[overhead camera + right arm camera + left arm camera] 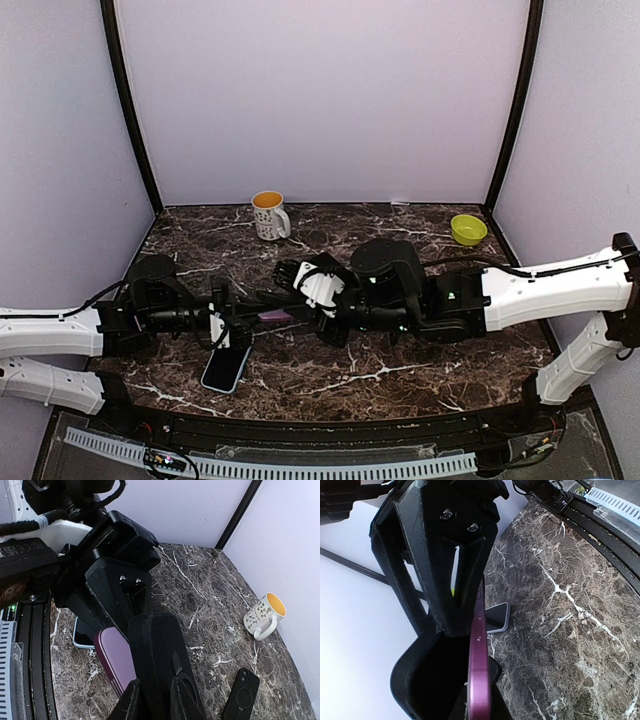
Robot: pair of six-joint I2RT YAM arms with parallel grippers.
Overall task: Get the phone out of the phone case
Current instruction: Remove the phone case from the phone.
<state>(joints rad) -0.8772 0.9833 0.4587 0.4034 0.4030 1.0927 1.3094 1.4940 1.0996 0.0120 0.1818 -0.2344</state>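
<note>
A purple phone (272, 315) hangs above the table between my two grippers. It shows edge-on in the left wrist view (479, 670), where my left gripper (480, 700) is shut on it. The black phone case (155, 645) stands beside the phone (116, 660), which has partly come away from it. My right gripper (155, 700) has one finger on each side of the case's end and is closing on it. In the top view my left gripper (232, 322) and right gripper (300, 298) meet over the middle of the table, hiding most of the case.
A light-blue phone (227, 368) lies flat on the marble near the front edge, below the grippers. A second black case (241, 694) lies on the table toward a white mug (268, 214). A yellow-green bowl (468, 229) sits at the back right.
</note>
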